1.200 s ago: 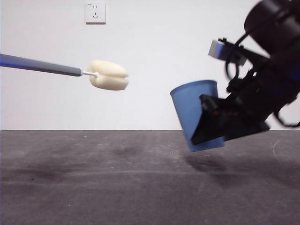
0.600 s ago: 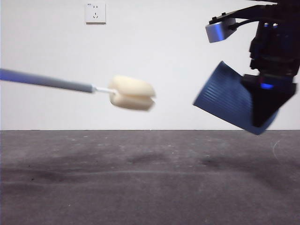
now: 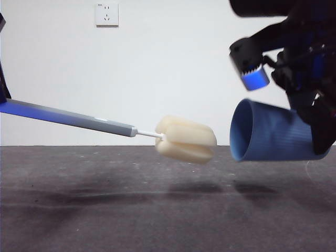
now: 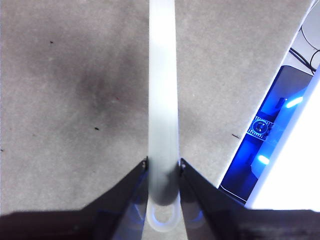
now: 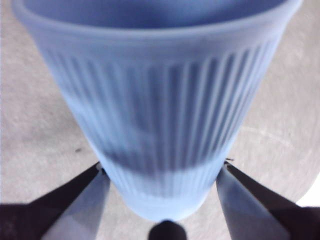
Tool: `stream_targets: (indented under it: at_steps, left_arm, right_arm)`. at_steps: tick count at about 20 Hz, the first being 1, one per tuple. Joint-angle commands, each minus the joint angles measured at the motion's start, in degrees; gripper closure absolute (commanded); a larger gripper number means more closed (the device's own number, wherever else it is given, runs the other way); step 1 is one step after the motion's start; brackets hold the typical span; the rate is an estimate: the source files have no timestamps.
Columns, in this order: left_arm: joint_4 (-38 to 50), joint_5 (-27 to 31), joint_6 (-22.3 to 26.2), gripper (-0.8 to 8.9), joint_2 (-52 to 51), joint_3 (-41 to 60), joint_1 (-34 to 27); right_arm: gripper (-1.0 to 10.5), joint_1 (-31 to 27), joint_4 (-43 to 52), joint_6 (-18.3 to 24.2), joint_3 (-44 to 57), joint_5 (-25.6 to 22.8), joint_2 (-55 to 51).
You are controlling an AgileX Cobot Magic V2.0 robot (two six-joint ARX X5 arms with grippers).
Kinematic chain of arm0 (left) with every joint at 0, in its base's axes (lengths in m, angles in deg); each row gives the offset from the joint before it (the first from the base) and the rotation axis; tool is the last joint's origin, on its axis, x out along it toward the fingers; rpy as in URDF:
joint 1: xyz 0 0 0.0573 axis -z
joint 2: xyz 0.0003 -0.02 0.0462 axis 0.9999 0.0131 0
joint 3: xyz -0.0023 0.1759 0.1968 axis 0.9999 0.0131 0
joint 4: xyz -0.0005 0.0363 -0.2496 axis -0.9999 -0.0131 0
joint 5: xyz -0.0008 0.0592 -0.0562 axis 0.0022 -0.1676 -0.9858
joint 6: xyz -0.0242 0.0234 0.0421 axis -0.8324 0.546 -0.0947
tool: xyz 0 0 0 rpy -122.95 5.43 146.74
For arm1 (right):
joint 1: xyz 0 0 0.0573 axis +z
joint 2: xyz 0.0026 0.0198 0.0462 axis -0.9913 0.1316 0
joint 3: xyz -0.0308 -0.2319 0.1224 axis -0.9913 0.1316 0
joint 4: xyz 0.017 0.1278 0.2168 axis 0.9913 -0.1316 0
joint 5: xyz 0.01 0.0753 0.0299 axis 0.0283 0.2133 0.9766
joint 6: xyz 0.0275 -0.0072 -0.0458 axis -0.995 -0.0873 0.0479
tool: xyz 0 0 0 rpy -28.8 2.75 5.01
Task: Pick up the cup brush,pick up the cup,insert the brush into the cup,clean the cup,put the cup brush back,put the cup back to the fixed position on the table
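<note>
- cup brush (image 3: 105,124): held off the worktop, handle runs in from the left edge of the front view, slanting down to the sponge head at centre; head now lower and further right than half a second ago, close to the cup mouth but not in it
- left tool (image 4: 163,167): jaws pinching the grey handle near its white looped end, seen in the left wrist view
- cup (image 3: 273,131): blue ribbed, right side of the front view, in the air, now lying about level with its mouth facing left toward the sponge; earlier it was tilted with the mouth up-left and sat higher
- right tool (image 5: 162,175): jaws clamped on either side of the cup near its base
- worktop (image 3: 131,210): dark grey, scuffed, pale streaks, soft shadows under brush and cup
- room: plain white wall behind, wall socket (image 3: 106,14) upper left of the front view
</note>
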Motion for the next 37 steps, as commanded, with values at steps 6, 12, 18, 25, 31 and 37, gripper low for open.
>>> stream_targets:
  at_steps: [6,12,18,25,31,37]
  left_arm:
    - [2.0,-1.7,0.0,8.22,0.4,-0.2,3.4]
    - [7.5,-1.9,-2.1,8.22,7.0,-0.2,5.6]
    - [13.7,-3.2,-5.6,8.22,14.3,-5.6,8.5]
    - [-2.5,4.4,-5.8,8.22,14.1,-6.8,7.4]
    - [-9.6,4.6,-6.5,8.22,8.3,-6.8,6.3]
    - [-14.3,4.6,-6.4,8.22,4.0,-6.8,6.3]
  right_arm:
    - [9.6,3.0,4.1,1.6,0.0,-0.1,3.8]
    - [9.6,7.2,6.9,1.7,-0.2,0.0,4.0]
    - [9.6,11.0,7.6,1.7,-0.2,0.1,4.0]
    - [9.6,11.6,6.4,1.5,-0.2,-1.1,4.0]
    - [9.6,11.6,5.9,1.4,-0.2,-1.6,4.0]
    - [9.6,11.7,5.9,1.4,-0.2,-1.4,4.0]
